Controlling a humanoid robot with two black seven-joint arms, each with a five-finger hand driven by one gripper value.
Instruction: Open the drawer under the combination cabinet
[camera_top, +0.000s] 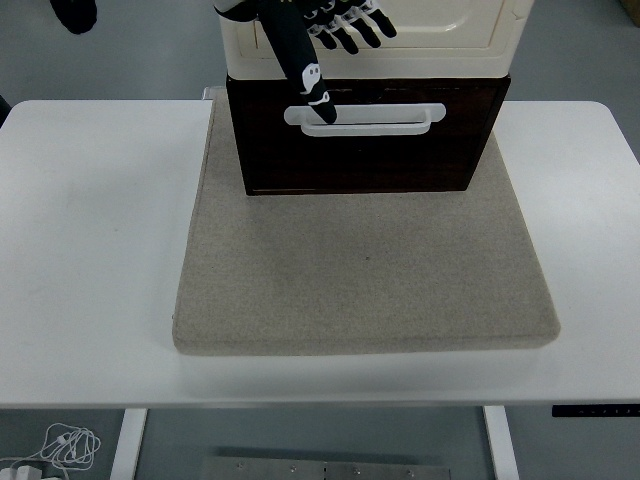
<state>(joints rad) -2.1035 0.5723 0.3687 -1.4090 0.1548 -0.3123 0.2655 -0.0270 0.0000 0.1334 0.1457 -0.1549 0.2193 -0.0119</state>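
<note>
On the white table (100, 250) lies a big square mat (365, 280). It is grey-brown and looks soft and fuzzy, with rounded edges. At the back of the mat stands the cabinet (375, 40). Its top part is cream and smooth and shiny, with a door that has a curved panel shape in it. Under that is the drawer (365, 150), a dark brown box with a glossy front. The drawer is shut, flush under the cream part. On its front is a white handle (365, 118), a long flat bar with round ends.

A black hand (320, 40) comes down from the top of the picture, in front of the cabinet. Which arm it belongs to is hard to tell; it looks like the left one. Its fingers (350, 30) are spread out and hold nothing. One long black part with white marks points down, and its tip sits right at the left end of the handle. A small dark shape (75, 12) shows at the top left corner.
</note>
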